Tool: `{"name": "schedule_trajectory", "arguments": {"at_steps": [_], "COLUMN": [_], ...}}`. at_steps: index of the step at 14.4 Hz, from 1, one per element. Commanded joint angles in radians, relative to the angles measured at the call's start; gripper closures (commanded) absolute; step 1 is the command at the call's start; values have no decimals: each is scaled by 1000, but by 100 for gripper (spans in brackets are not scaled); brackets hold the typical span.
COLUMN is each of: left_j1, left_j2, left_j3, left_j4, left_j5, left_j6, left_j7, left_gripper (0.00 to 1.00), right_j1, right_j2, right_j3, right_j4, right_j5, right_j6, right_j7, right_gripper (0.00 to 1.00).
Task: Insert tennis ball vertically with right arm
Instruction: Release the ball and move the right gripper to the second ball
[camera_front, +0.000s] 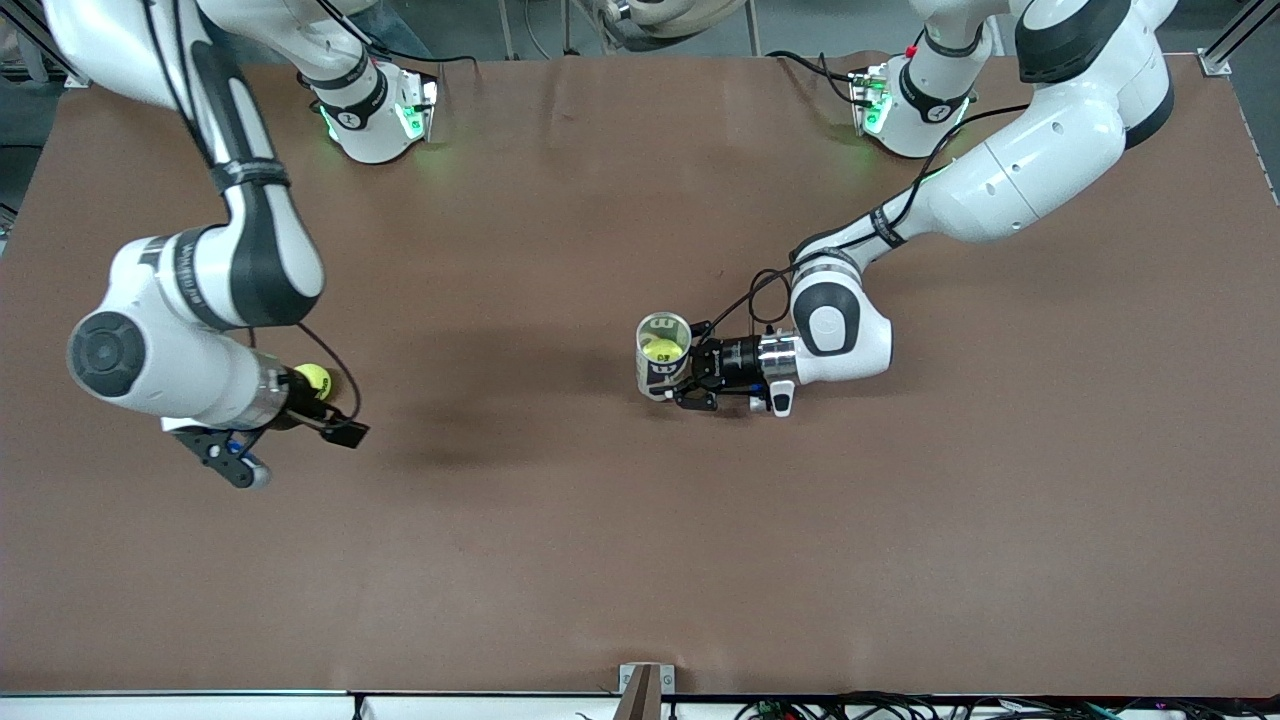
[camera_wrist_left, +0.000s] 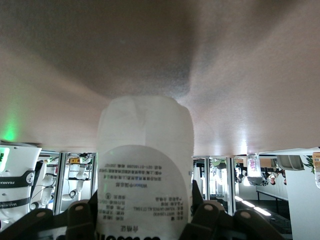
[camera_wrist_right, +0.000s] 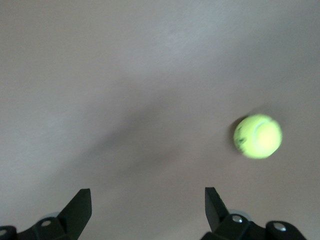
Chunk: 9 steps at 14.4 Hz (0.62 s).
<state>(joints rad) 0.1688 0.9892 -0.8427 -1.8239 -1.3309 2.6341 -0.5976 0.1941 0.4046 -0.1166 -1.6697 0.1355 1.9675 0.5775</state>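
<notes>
The brown, matte table (camera_front: 620, 560) filled the front view, its covering smooth apart from faint creases near the top edge. Right of the frame's centre, the left gripper (camera_front: 690, 375) reached in sideways from its glossy white, black-banded arm and pinched the wall of a clear plastic can (camera_front: 662, 355), a cylinder standing upright with its round mouth open to the camera. A fuzzy yellow-green ball inside the can (camera_front: 662, 349) showed through that mouth. In the left wrist view the can (camera_wrist_left: 145, 170) rose at lower centre as a translucent, rounded form bearing a printed paper label, black fingers (camera_wrist_left: 80, 212) pressed against it on either side.

At the left of the front view, the right gripper (camera_front: 290, 430) hung over the table, its black jaws spread wide and holding nothing. A second tennis ball (camera_front: 313, 379), felt-covered and bright yellow-green, lay on the table partly hidden by the wrist. The right wrist view showed this ball (camera_wrist_right: 258, 136) right of centre, slightly blurred, apart from the two angular black fingertips (camera_wrist_right: 80, 205) at the bottom edge.
</notes>
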Motion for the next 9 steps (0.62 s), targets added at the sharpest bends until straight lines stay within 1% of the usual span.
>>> {"name": "schedule_trajectory", "arguments": {"at_steps": [1, 5, 7, 8, 9], "left_j1": [-20, -22, -20, -20, -20], "left_j2": [-14, -12, -14, -14, -12], "left_j3": [20, 20, 20, 22, 22], "left_j4": [9, 8, 8, 9, 8], "left_j5": [-14, -14, -16, -16, -16], "left_j6": [-13, -13, -13, -11, -11], "left_j7": [31, 35, 35, 35, 35], "left_gripper": [35, 33, 31, 27, 26], "right_j1": [-62, -126, -153, -168, -174], "right_j2": [-113, -176, -210, -219, -225], "right_j3": [23, 23, 23, 25, 25], "right_j4": [-197, -333, -421, -465, -505], "right_j5": [-31, -31, -31, -31, -31], "right_j6": [108, 163, 230, 272, 313], "right_j7": [-125, -234, -284, -309, -323], "right_gripper": [0, 0, 0, 0, 0]}}
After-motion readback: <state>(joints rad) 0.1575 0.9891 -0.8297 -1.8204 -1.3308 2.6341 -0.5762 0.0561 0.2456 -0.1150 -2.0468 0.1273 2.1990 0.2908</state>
